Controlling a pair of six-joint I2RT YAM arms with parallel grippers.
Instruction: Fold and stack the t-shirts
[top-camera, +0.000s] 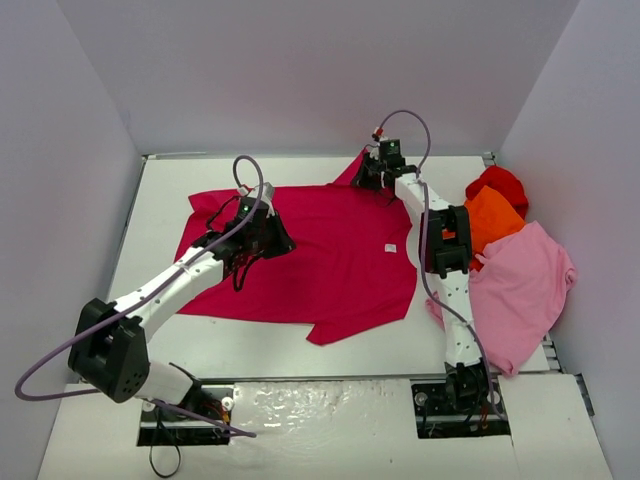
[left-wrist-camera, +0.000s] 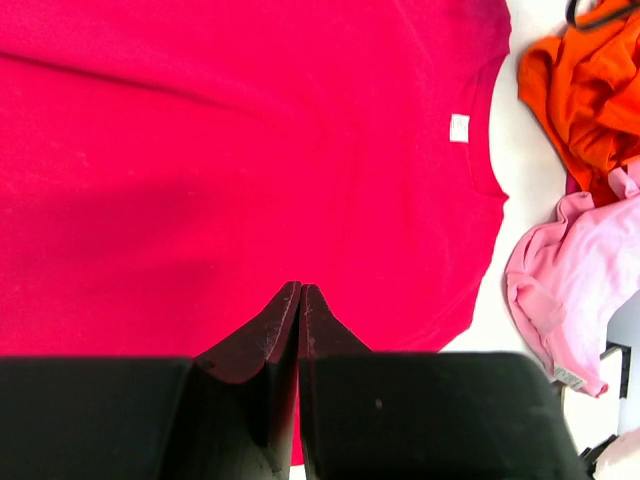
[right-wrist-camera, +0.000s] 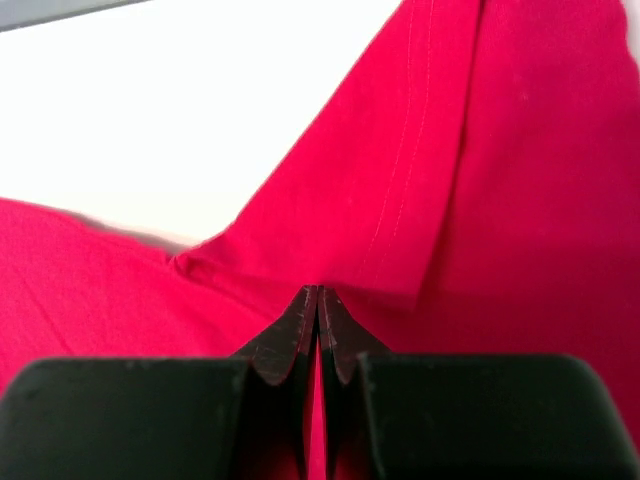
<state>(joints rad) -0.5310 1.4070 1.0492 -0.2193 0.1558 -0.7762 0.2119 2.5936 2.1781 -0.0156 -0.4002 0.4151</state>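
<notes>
A raspberry-red t-shirt (top-camera: 330, 260) lies spread flat mid-table, its white neck tag (top-camera: 390, 247) toward the right. My left gripper (top-camera: 270, 238) is shut, its tips (left-wrist-camera: 301, 290) high over the shirt's body (left-wrist-camera: 250, 150) with no cloth seen pinched. My right gripper (top-camera: 366, 178) is shut at the far sleeve (right-wrist-camera: 400, 180), where folds run into the tips (right-wrist-camera: 318, 292). Orange (top-camera: 492, 220), pale pink (top-camera: 515, 290) and bright red (top-camera: 500, 183) t-shirts are heaped at the right edge.
White walls close in the table (top-camera: 160, 220) at the back and both sides. The right arm (top-camera: 445, 240) stretches along the shirt's neck side, next to the heap. The orange (left-wrist-camera: 590, 90) and pink (left-wrist-camera: 575, 280) cloth show at the right of the left wrist view.
</notes>
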